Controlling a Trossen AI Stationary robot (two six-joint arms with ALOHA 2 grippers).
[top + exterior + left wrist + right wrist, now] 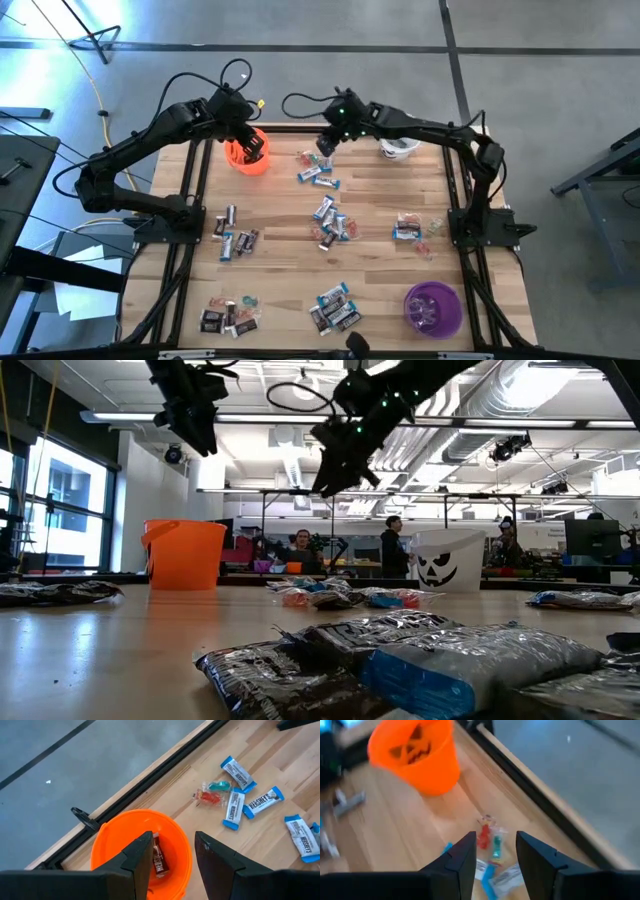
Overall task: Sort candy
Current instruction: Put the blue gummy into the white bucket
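Candy lies in several loose clusters on the wooden table (380,200): blue-and-white pieces (318,176), a mixed heap (332,224) and dark pieces (236,240). My left gripper (172,840) hangs open above the orange cup (248,156) at the far left. A dark brown candy (159,860) lies inside that cup. My right gripper (495,840) is open in the air over a red and a teal candy (489,839) near the far edge, with blue-and-white pieces (496,876) beside them. Neither gripper holds anything.
A white cup (400,148) stands at the far right and a purple cup (432,308) at the near right. More candy heaps lie near the front edge (335,308) and at the right (412,230). Black frame rails (190,200) run along the table's sides.
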